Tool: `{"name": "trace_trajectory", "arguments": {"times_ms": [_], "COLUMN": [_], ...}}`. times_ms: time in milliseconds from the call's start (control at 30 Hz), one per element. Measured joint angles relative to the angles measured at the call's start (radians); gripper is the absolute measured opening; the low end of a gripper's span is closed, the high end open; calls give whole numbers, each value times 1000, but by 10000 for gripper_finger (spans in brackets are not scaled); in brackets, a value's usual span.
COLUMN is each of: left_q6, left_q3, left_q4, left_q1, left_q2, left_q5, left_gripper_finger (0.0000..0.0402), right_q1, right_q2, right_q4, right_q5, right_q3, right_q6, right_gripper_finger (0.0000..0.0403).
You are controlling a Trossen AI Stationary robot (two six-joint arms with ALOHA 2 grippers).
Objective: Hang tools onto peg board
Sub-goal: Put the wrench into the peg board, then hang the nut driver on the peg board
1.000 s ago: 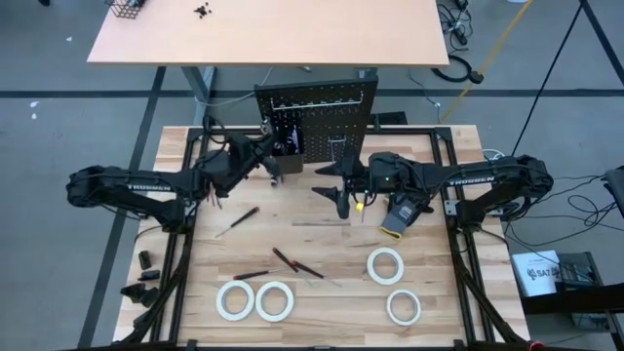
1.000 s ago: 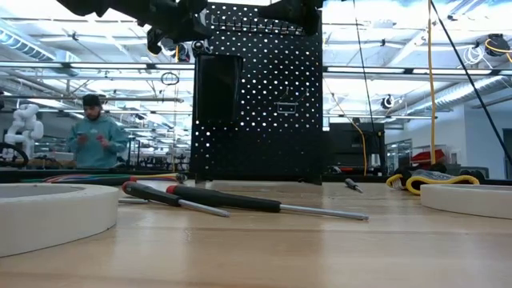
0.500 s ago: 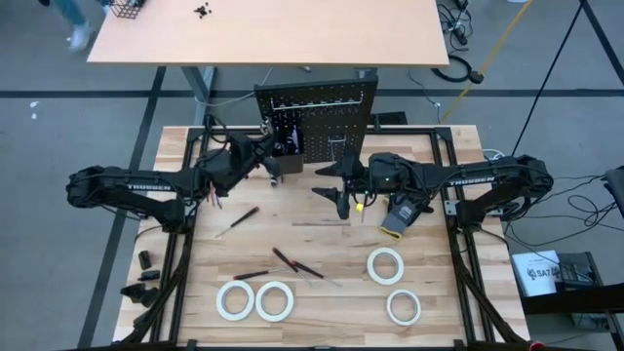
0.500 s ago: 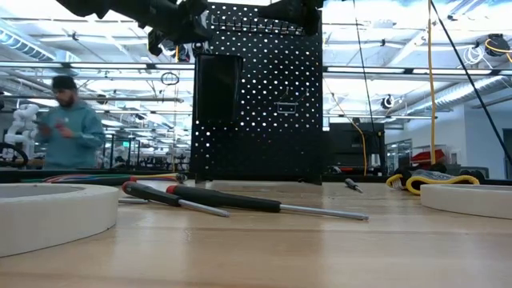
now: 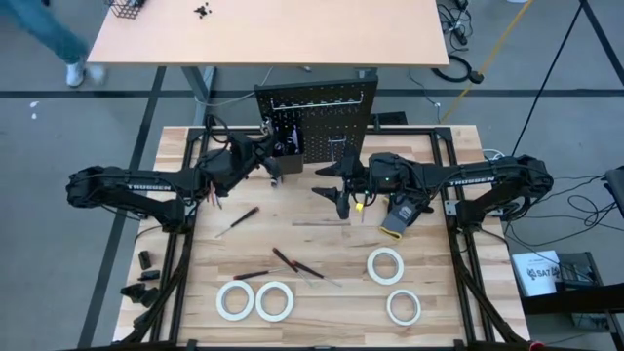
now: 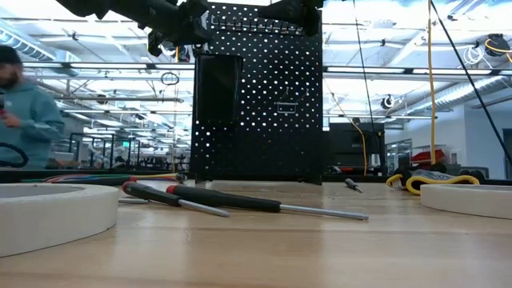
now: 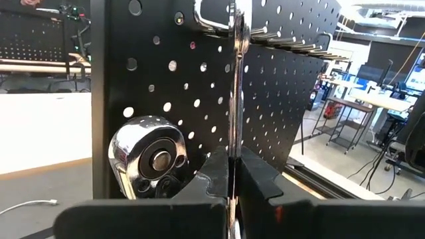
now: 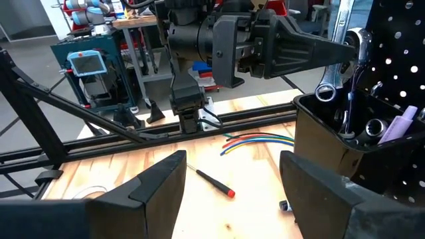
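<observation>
The black peg board point(image 5: 317, 119) stands upright at the table's far middle, with wire hooks along its top and a small bin point(image 8: 345, 149) holding a ratchet head point(image 7: 149, 156). My left gripper point(image 7: 232, 159) is in front of the board's left part, shut on a silver wrench point(image 8: 342, 63). My right gripper point(image 5: 338, 190) hovers open before the board's right part, with nothing between its fingers. Screwdrivers point(image 5: 292, 261) and white tape rolls point(image 5: 275, 300) lie flat on the table nearer the front edge. My left gripper pinches the wrench's shank point(image 7: 234, 143) by its flat faces between the two fingers, about midway along. The fingers come level from the table's left, across the wrench. The wrench stands roughly upright and clear of the table, its upper end point(image 7: 214, 16) at the hook row; whether it touches a hook, I cannot tell.
A black-and-yellow flat object point(image 5: 398, 219) lies right of my right gripper. Another screwdriver point(image 5: 237, 221) lies left of centre, and tape rolls point(image 5: 386, 264) lie at the front right. Coloured wires point(image 8: 259, 141) rest near the bin. A person point(image 6: 24, 96) moves beyond the table.
Both arms have kept still, and the wrench stays where it was. The person beyond the table has walked off toward the left.
</observation>
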Motion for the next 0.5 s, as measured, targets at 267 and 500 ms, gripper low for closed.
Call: {"name": "trace_trajectory", "arguments": {"times_ms": [267, 500], "left_q6": [7, 8], "left_q3": [0, 0], "left_q4": [0, 0], "left_q1": [0, 0], "left_q2": [0, 0], "left_q5": [1, 0], "left_gripper_finger": [45, 109], "right_q1": [0, 2], "right_q2": [0, 0], "right_q4": [0, 0], "right_q5": [-1, -3], "right_q3": [0, 0], "right_q6": [19, 26], "right_gripper_finger": [235, 235]}}
